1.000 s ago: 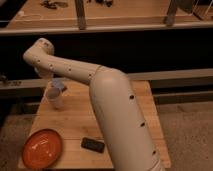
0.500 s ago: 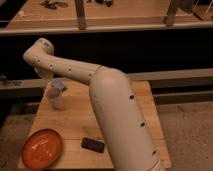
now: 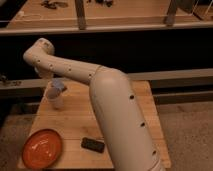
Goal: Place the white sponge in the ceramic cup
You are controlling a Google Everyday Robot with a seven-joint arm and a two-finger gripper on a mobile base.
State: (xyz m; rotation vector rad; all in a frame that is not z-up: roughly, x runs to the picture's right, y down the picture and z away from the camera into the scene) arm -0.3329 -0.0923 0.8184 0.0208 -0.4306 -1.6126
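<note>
The ceramic cup (image 3: pixel 55 99) stands upright near the far left of the wooden table (image 3: pixel 141 105). The white sponge (image 3: pixel 59 84), pale with a bluish tint, lies on the table just behind the cup. My gripper (image 3: pixel 51 77) hangs down from the bent wrist (image 3: pixel 40 51) right above the cup, well above the sponge. The thick cream arm (image 3: pixel 117 115) runs from the lower right up to the wrist and hides the middle of the table.
A round orange plate (image 3: pixel 42 148) lies at the table's front left corner. A flat black rectangular object (image 3: pixel 93 144) lies near the front edge, beside the arm. A dark rail (image 3: pixel 150 30) and another wooden surface run behind the table.
</note>
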